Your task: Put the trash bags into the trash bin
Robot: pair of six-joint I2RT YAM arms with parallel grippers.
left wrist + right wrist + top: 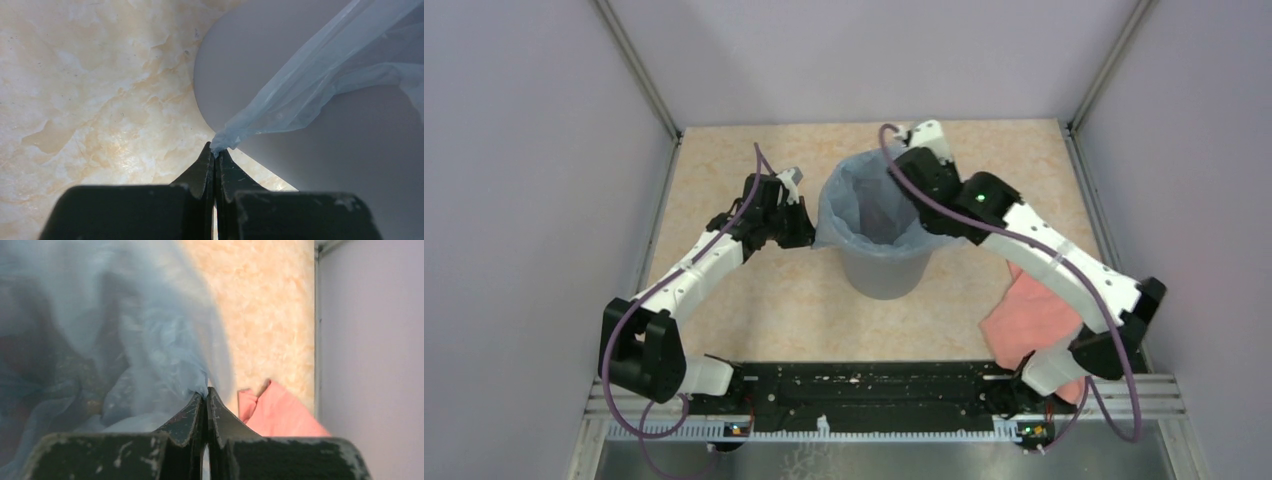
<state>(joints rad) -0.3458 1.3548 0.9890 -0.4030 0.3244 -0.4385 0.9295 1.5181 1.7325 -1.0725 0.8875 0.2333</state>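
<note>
- Two grippers are engaged on one trash bag [861, 205], one at each side of the trash bin [884, 272].
- Left gripper [216, 151]: jaws pressed together, with a gathered corner of the pale blue film clamped at the very tips. From this pinch the film runs up and to the right as a taut, twisted band across the grey outer wall of the trash bin [330, 185].
- In the overhead view the left gripper [800, 226] sits just beside the left side of the bin, low against its wall, with the film draped over the rim there.
- Right gripper [205, 391]: jaws closed flat against each other, with a fold of bag film caught at the tips. The trash bag [150, 335] fills the left half of this view as a crinkled, translucent mass.
- In the overhead view the right gripper [910, 168] is at the far right part of the bin rim, above the opening.
- Trash bag position: inside the bin mouth as a liner, its edge spilling outward over the left and right of the rim.
- Trash bin position: upright on the bench [764, 300], near the centre, between the two arms.
- A pink cloth [1027, 318] lies crumpled on the bench at the right, partly under the right arm, well apart from the bin. It also appears to the right of the closed fingers in the right wrist view [280, 415].
</note>
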